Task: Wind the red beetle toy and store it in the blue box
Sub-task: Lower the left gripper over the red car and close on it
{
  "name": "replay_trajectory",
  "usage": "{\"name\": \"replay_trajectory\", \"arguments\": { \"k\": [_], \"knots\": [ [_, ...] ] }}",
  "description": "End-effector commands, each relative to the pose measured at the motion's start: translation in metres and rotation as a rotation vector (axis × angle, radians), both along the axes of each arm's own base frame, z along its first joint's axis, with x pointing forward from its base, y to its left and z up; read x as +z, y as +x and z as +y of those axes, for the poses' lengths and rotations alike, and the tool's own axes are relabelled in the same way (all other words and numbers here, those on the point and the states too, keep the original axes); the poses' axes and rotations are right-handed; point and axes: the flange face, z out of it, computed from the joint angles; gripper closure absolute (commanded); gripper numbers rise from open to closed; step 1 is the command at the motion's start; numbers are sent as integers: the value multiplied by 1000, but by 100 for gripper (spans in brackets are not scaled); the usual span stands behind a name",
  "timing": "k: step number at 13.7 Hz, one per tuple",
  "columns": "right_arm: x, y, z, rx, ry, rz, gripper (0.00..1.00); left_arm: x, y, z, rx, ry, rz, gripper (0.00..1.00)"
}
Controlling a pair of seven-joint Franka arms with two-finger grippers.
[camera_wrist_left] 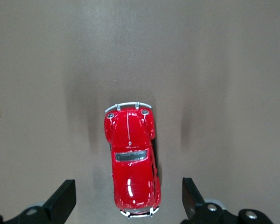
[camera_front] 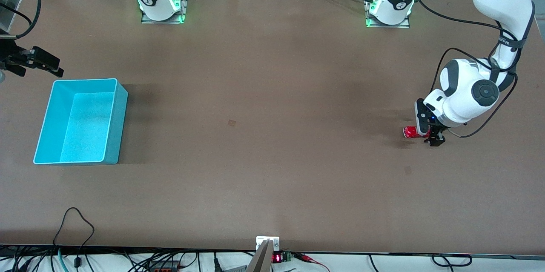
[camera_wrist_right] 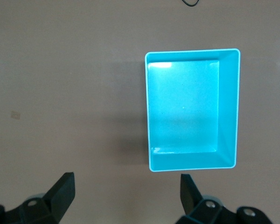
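A broad brown counter [camera_front: 264,93] fills the room's middle, matte, with a few small darker patches [camera_front: 232,123] on its top. Along the edge nearest the front camera, black cables [camera_front: 76,225] loop up onto the surface and tangle below it. A small white bracket [camera_front: 267,242] sits at the middle of that edge, beside a little board with red lit digits [camera_front: 277,258].

Brown table [camera_front: 264,136], cables [camera_front: 76,229] along its edge.
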Motion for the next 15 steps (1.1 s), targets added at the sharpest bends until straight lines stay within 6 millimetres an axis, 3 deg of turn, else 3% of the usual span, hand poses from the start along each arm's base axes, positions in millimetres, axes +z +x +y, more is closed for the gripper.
{"name": "replay_trajectory", "arguments": {
  "k": [1, 3, 4, 5, 6, 7, 9, 12, 15],
  "knots": [
    [2, -4, 1, -12, -4, -1, 0, -3, -1, 11, -15, -12, -13, 0],
    [2, -4, 1, -12, -4, -2, 0, -6, 0, 6, -25, -20, -19, 0],
    [2, -4, 1, -12, -4, -3, 0, -7, 0, -1, -35, -25, -17, 15],
    [2, -4, 1, -12, -4, -4, 0, -7, 0, -2, -36, -27, -18, 39],
    [2, -4, 1, -12, -4, -1, 0, -6, 1, -2, -36, -27, -19, 50],
    [2, -4, 1, -12, -4, -1, 0, -7, 0, 0, -33, -27, -18, 56],
    [3, -4, 1, -12, -4, -4, 0, -15, -2, 5, -24, -30, -6, 57],
    [3, -4, 1, -12, -4, -4, 0, -16, -1, 3, -30, -36, -5, 67],
    [4, -5, -1, -15, -4, -6, 0, -21, -1, 1, -34, -38, 2, 67]
  ]
}}
